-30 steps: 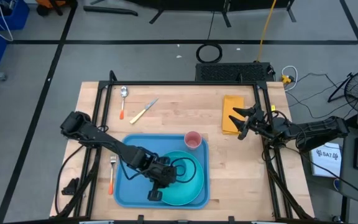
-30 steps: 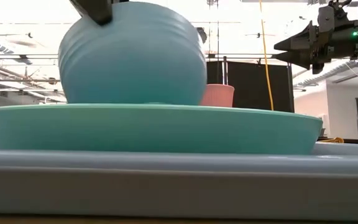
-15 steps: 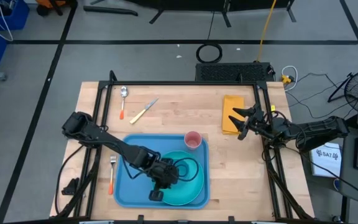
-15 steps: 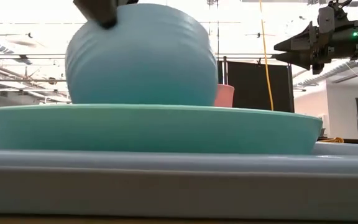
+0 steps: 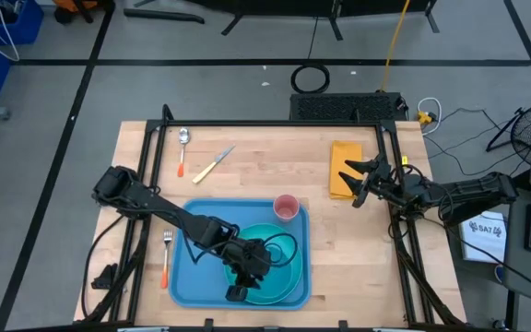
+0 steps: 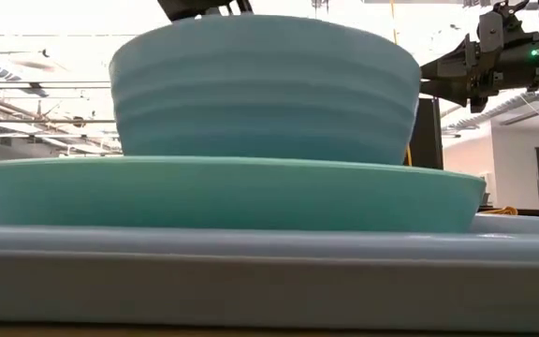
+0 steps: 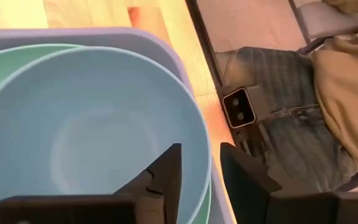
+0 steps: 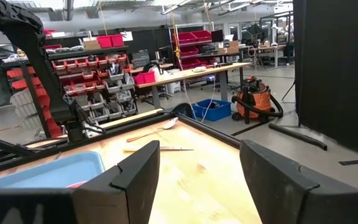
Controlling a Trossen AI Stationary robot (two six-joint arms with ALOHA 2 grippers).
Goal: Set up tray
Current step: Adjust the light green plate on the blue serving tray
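Left gripper (image 7: 197,177) fingers narrowly parted (right gripper (image 5: 357,178) spread, raised)

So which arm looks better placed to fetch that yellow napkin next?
The right. Its open right gripper hovers over the napkin, while the left gripper straddles the bowl rim, on the plate.

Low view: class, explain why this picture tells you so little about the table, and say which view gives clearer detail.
Low view: the bowl, plate and tray fill the frame up close, and the bright ceiling behind is washed out. High view: evenly lit, the whole table visible. Left wrist view: the left gripper straddles the bowl's rim, its near fingers soft and dark.
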